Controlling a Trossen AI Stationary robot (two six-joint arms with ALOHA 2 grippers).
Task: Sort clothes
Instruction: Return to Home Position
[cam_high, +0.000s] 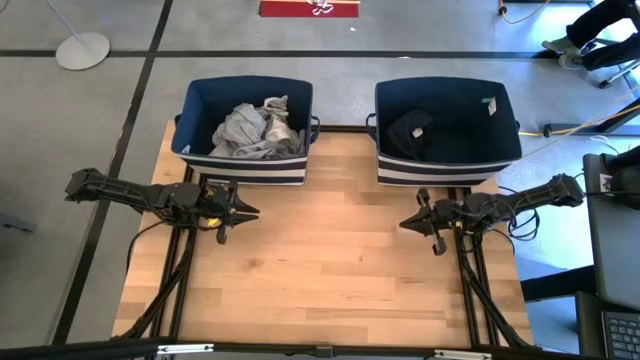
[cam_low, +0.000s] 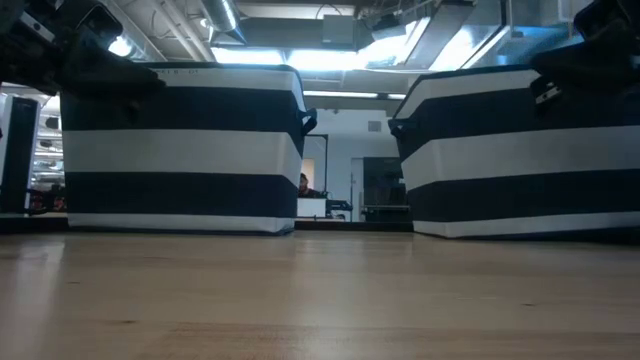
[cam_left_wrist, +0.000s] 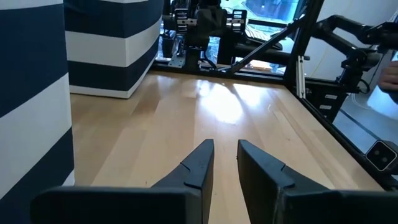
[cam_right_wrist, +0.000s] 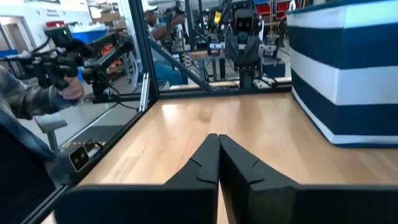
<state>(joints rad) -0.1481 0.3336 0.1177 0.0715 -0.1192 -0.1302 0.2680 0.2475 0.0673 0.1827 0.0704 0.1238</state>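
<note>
High view: pale clothes (cam_high: 255, 128) heaped in left bin (cam_high: 190, 120), dark clothes (cam_high: 410, 133) in right bin (cam_high: 505, 135), both at the bench (cam_high: 330, 280) far edge. Sorting looks done.
Low view: striped bins only, no garment on the boards.
Left wrist: left gripper (cam_left_wrist: 225, 144) slightly spread, empty.
Right wrist: right gripper (cam_right_wrist: 218, 138) pressed together, empty. A person (cam_right_wrist: 25, 106) stands beyond the bench edge; nothing obstructs.
</note>
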